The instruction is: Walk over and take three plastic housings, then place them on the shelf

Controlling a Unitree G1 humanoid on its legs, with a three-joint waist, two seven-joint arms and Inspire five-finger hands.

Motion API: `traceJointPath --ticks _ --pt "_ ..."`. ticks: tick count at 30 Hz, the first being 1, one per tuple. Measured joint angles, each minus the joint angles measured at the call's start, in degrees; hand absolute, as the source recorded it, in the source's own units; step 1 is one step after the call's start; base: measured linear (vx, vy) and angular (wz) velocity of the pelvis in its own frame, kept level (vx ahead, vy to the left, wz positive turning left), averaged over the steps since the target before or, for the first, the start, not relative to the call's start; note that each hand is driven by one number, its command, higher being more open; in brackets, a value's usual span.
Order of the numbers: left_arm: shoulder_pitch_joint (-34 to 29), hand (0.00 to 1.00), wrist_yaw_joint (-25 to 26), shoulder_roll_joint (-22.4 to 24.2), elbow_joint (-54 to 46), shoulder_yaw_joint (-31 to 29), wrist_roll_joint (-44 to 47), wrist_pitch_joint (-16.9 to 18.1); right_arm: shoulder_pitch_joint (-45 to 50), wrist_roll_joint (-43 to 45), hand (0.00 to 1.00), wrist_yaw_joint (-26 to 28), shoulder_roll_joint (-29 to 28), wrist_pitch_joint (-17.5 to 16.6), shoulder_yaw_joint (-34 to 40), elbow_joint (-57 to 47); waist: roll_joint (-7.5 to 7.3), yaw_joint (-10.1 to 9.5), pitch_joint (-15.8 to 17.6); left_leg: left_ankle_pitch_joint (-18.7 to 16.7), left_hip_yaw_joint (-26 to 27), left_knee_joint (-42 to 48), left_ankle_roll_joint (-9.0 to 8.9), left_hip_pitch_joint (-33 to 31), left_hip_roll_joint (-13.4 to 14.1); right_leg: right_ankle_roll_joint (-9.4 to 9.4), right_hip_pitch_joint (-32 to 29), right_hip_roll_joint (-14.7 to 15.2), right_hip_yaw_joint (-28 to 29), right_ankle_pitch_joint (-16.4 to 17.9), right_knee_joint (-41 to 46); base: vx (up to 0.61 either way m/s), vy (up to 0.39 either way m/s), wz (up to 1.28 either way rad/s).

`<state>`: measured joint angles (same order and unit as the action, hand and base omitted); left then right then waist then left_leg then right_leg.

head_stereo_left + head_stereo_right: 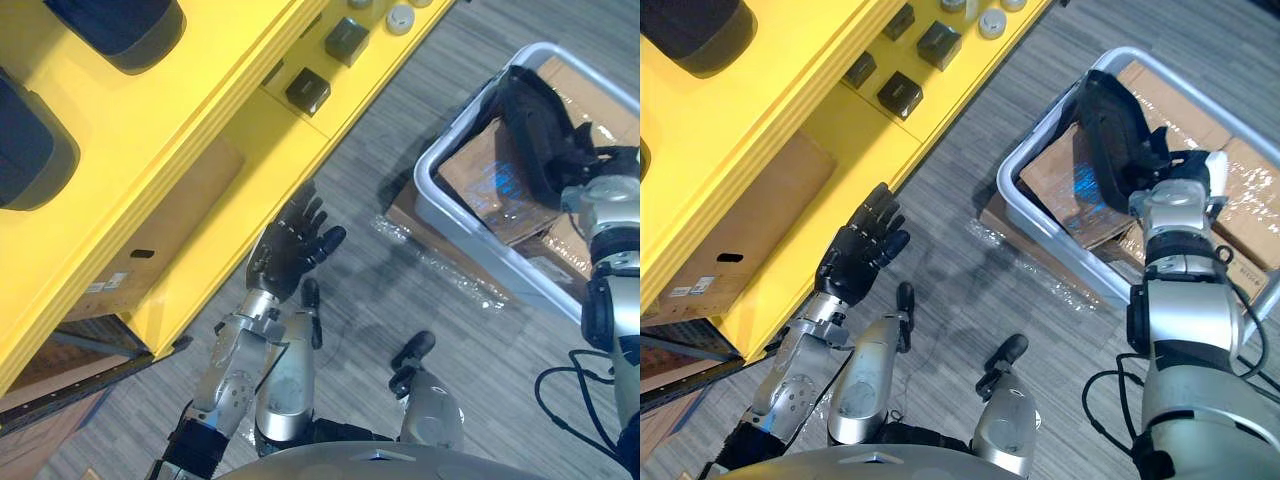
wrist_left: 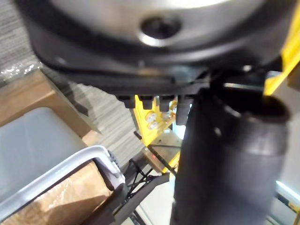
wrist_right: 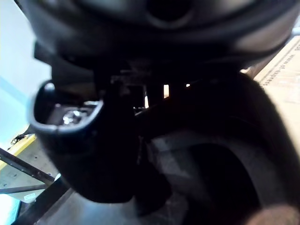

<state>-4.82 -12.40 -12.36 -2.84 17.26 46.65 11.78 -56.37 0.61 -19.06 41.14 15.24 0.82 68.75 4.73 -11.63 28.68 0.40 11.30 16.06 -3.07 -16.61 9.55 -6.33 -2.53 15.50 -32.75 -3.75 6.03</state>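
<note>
Left hand (image 1: 290, 250) raised, fingers (image 1: 312, 213) straight and spread (thumb out sideways); right hand (image 1: 1195, 165) far forward, arm outstretched.

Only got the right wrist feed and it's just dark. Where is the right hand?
Observer: The right hand is over the grey bin, holding a black plastic housing above the cardboard.
Operator: Left hand?
Observer: The left hand is open and empty, raised beside the yellow shelf.
Operator: Anything on the shelf?
Observer: Two dark rounded shells lie on its top level.
</note>
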Motion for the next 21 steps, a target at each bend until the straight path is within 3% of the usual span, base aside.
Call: traceJointPath --ticks 5,8,11,13,16,21 --pt "-2.23 1.00 1.58 -0.26 -1.65 0.20 -6.00 -5.34 7.65 -4.42 0.00 -3.79 -4.59 0.69 0.38 -8.10 -2.30 1.42 -1.49 2.49 1.86 -6.21 -0.65 5.21 -0.16 0.14 1.90 -0.16 0.28 0.10 -0.61 0.02 -0.037 -0.09" --pt "-1.50 1.00 4.05 -0.50 -1.48 0.19 -7.05 -12.14 13.57 -9.57 0.00 -4.59 -8.26 3.32 0.34 -16.99 -4.24 3.45 -2.91 5.11 3.03 -11.66 -1.11 8.70 -0.76 0.05 3.06 -0.75 0.59 0.04 -2.34 0.01 -0.035 -0.12" --pt "1.22 1.00 4.35 0.11 1.00 0.84 -8.91 -19.52 19.78 -16.45 0.00 -5.65 -11.87 4.55 0.48 -25.23 -4.79 5.26 -6.63 7.07 4.93 -16.70 -1.60 12.32 -0.82 -0.14 3.79 -1.41 1.83 -0.08 -3.51 0.02 -0.029 -0.24" --pt "3.50 1.00 4.44 0.61 3.35 1.39 -9.00 -22.36 21.65 -18.95 0.00 -6.47 -13.19 4.79 0.48 -27.26 -4.81 6.22 -8.82 7.73 5.92 -18.74 -1.88 14.45 -0.81 -0.28 4.65 -1.78 2.51 -0.18 -4.33 0.04 -0.024 -0.24" --pt "6.57 1.00 5.47 1.82 7.12 2.27 -8.79 -24.87 23.84 -23.50 0.00 -8.29 -14.47 4.72 0.82 -28.92 -4.87 7.40 -12.15 8.01 7.50 -20.79 -2.18 17.43 -0.81 -0.52 6.12 -2.22 3.69 -0.34 -5.45 0.04 -0.021 -0.26" --pt "11.44 1.00 8.28 3.51 12.58 2.43 -3.24 -26.41 26.97 -28.73 0.00 -13.65 -14.51 0.89 1.21 -31.95 -5.50 9.41 -15.59 7.82 8.78 -20.81 -2.40 19.34 -0.48 -0.86 7.55 -2.81 5.03 -0.66 -6.64 0.01 -0.017 -0.15"
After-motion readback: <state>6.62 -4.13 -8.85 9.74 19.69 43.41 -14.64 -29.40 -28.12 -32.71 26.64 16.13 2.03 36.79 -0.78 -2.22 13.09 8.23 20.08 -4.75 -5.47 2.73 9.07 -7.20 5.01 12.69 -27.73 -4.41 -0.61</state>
